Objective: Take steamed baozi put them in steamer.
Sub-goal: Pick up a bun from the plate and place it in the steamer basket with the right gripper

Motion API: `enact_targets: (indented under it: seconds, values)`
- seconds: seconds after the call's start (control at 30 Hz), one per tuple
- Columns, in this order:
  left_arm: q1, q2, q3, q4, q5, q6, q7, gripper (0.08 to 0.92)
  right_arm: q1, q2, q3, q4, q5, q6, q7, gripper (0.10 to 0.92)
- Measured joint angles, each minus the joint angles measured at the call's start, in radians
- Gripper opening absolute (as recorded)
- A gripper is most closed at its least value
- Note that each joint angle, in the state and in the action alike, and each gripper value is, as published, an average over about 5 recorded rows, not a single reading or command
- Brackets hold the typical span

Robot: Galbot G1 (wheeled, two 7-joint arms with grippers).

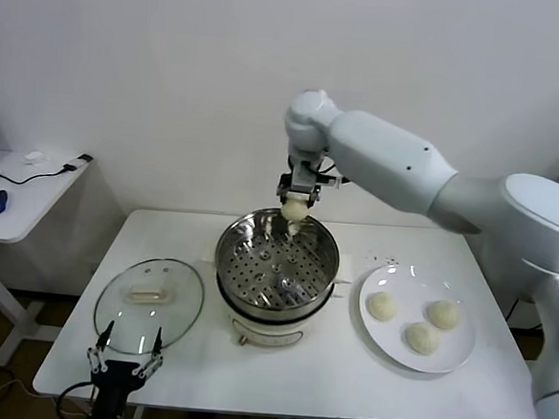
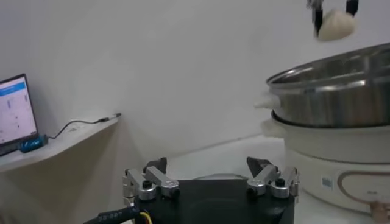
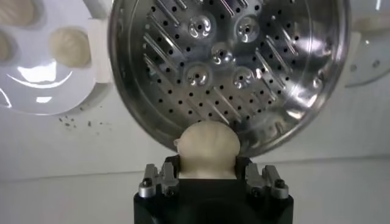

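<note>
While the left end effector (image 1: 125,360) is parked spread at the counter's (image 1: 345,368) edge, a bun (image 1: 295,209) is pinched by the right end effector (image 1: 296,203) above the steamer's (image 1: 277,265) far rim.

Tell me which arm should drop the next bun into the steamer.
Right. Its end effector already holds a baozi above the steamer's far rim. The left end effector sits open and empty at the table's near edge by the glass lid.
</note>
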Motion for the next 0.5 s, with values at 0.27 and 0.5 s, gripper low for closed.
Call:
enact_targets:
  seconds: [0.27,0.5]
  values:
    - [0.002,0.000,-0.003,0.007,0.003,0.001,0.000,0.823,-0.086,0.049,0.021,-0.039,-0.104,0.038,0.023,0.592]
    - [0.004,0.002,-0.008,0.009,-0.003,0.001,-0.001,0.823,-0.143,0.077,0.042,-0.078,-0.168,0.059,0.039,0.599]
